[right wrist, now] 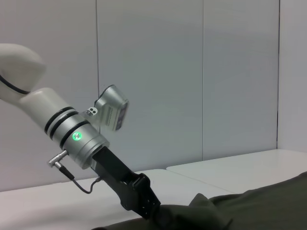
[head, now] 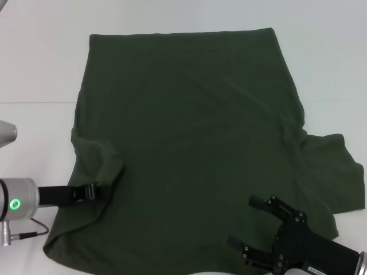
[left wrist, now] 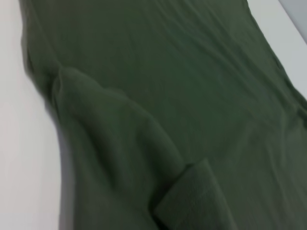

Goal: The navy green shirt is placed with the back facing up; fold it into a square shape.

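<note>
Even, diffuse overhead light fills the scene; the white table (head: 321, 69) is bright, nearly washed out. The navy green shirt (head: 189, 143) reads dark and matte, folds barely showing. A faint soft shadow lies beside the left gripper (head: 92, 191). The left wrist view is noticeably blurred throughout.

White table (head: 40, 69) with one garment laid on it.
The navy green shirt (head: 195, 149) is spread flat across the table's middle.
</note>
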{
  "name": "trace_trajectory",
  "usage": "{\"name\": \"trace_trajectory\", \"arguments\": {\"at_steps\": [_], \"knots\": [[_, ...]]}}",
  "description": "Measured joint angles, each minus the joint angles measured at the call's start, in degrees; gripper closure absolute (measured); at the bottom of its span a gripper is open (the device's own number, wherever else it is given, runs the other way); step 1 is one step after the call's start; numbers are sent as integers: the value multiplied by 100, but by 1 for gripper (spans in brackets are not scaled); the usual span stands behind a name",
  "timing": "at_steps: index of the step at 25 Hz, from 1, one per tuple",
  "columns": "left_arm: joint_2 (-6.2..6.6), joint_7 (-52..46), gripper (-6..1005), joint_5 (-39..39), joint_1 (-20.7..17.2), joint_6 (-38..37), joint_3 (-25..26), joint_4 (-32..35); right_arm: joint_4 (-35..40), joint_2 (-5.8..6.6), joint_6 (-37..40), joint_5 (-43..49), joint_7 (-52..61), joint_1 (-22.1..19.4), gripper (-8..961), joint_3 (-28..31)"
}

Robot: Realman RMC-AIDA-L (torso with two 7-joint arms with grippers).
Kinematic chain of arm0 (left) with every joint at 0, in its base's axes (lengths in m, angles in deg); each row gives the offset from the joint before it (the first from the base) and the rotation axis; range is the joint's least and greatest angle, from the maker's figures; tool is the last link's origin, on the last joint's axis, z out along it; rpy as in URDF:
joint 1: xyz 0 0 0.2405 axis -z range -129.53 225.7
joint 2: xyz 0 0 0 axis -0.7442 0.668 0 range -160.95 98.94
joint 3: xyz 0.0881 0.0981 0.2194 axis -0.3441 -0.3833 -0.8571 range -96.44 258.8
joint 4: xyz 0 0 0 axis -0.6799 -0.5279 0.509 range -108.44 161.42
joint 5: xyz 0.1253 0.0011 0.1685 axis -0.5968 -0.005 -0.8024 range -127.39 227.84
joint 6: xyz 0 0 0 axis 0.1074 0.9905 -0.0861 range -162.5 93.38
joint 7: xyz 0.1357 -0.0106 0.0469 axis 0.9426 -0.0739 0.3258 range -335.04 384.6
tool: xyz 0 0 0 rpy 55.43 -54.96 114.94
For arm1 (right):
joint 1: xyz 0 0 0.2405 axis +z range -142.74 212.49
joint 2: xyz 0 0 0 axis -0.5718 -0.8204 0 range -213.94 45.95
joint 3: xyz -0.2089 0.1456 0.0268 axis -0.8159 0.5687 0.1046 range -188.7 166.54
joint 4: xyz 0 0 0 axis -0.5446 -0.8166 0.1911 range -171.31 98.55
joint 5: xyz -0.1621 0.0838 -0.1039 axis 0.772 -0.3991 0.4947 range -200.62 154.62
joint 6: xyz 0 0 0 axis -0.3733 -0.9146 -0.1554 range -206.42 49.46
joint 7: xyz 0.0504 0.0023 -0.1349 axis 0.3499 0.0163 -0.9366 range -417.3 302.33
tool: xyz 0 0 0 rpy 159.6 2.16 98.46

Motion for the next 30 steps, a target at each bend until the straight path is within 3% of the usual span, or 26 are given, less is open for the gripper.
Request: {"name": "trace_trajectory", "arguments": {"at_steps": [12, 18, 22, 24, 30], "knots": [[60, 271, 972, 398, -157, -423, 70, -26, 0, 0, -20, 0, 0, 20, 12, 6], [129, 431, 777, 485, -213, -476, 103, -101, 0, 0, -1, 0, 0, 4, 12, 6], [142, 501, 549, 542, -234, -630, 132, -109, 0, 0, -3, 0, 0, 5, 11, 6], [169, 543, 496, 675, -240, -806, 134, -156, 0, 0, -3, 0, 3, 6, 11, 6], [436, 887, 336, 1442, -247, -1330, 141, -657, 0, 0, -4, 0, 15, 9, 11, 6]]}}
